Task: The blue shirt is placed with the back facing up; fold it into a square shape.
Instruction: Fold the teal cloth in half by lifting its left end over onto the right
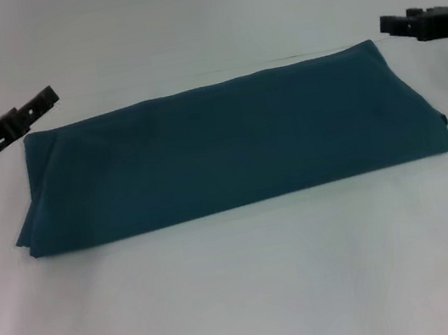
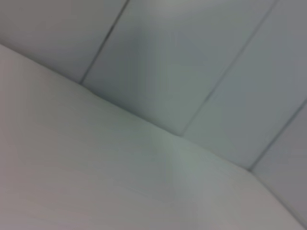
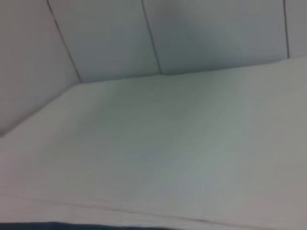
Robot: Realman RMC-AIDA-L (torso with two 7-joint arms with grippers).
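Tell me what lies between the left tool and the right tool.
Head view: only the blue shirt, folded into a long band, lies between the left tool and right tool.

The blue shirt (image 1: 229, 145) is lying folded into a long strip across the middle of the table (image 1: 246, 301), with its long side running left to right. The left gripper (image 1: 39, 102) is hovering just beside the strip's far left corner, and the right gripper (image 1: 394, 24) is hovering just beside its far right corner.
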